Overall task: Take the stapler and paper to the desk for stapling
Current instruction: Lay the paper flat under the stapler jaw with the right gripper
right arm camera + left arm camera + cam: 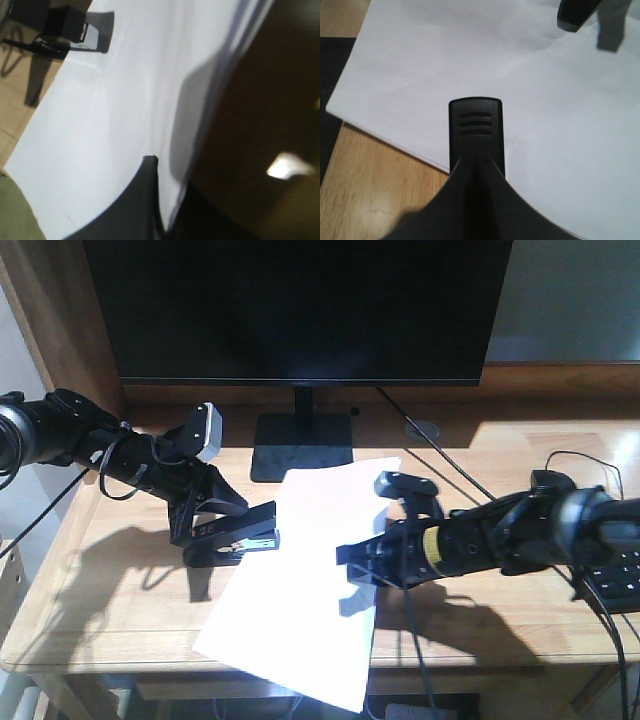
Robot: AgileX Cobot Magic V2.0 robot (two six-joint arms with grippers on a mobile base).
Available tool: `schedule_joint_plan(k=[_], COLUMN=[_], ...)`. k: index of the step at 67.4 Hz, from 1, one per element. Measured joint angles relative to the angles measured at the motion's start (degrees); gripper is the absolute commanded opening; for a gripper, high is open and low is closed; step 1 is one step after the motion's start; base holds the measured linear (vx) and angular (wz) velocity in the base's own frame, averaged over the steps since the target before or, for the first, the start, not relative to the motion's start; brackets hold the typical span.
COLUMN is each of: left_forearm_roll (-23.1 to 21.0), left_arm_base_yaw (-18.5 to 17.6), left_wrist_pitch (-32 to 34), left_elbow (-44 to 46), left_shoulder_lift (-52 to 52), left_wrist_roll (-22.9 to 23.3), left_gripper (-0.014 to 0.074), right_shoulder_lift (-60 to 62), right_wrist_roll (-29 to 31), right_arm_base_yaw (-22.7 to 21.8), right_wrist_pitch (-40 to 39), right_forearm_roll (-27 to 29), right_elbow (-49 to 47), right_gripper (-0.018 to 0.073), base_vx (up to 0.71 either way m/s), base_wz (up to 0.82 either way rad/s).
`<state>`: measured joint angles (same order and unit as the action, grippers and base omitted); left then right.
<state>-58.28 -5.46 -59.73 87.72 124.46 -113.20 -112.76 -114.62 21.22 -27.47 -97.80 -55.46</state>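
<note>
The white paper [310, 580] lies slanted on the wooden desk [120, 600], its near corner hanging past the front edge. My left gripper [225, 540] is shut on the black stapler [260, 527], whose front end sits over the paper's left edge. In the left wrist view the stapler's ribbed tip [475, 127] sticks out from my gripper [477, 172] over the paper [470, 55]. My right gripper [358, 565] is shut on the paper's right edge, which is lifted a little. In the right wrist view it [162, 200] pinches the sheet [100, 125], with the stapler [75, 27] at top left.
A black monitor [300, 310] on a square base [302, 445] stands behind the paper. A dark keyboard [620, 575] and cables [450, 465] lie at the right. A round cable port [422, 430] is at the back.
</note>
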Motion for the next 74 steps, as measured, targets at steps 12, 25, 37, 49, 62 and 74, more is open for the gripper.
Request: schedule_joint_plan(k=[12, 25, 37, 49, 62, 74], left_forearm_roll=[0.0, 0.0, 0.0, 0.0, 0.0, 0.0], left_arm_base_yaw=[0.0, 0.0, 0.0, 0.0, 0.0, 0.0], left_wrist_pitch=[0.0, 0.0, 0.0, 0.0, 0.0, 0.0], left_elbow=[0.0, 0.0, 0.0, 0.0, 0.0, 0.0], left_shoulder_lift=[0.0, 0.0, 0.0, 0.0, 0.0, 0.0], left_wrist_roll=[0.0, 0.0, 0.0, 0.0, 0.0, 0.0], left_gripper=[-0.0007, -0.0006, -0.0006, -0.0006, -0.0006, -0.0006], right_shoulder_lift=[-1.94, -1.94, -1.94, -2.74, -4.97, -5.47], right_wrist_roll=[0.0, 0.0, 0.0, 0.0, 0.1, 0.15], right_arm_base_yaw=[2.07, 2.36, 2.36, 2.65, 4.32, 5.93], right_wrist_pitch=[-0.03, 5.06, 8.98, 10.21, 9.54, 12.06], right_forearm_roll=[-2.6, -2.74, -2.74, -2.74, -2.74, -2.68], right_elbow=[-2.55, -3.02, -3.02, -5.05, -9.31, -10.3], right_gripper=[-0.0001, 0.0045, 0.0164, 0.0323, 0.0465, 0.0547], base_vx=[0.0, 0.0, 0.0, 0.0, 0.0, 0.0], base_wz=[0.0, 0.0, 0.0, 0.0, 0.0, 0.0])
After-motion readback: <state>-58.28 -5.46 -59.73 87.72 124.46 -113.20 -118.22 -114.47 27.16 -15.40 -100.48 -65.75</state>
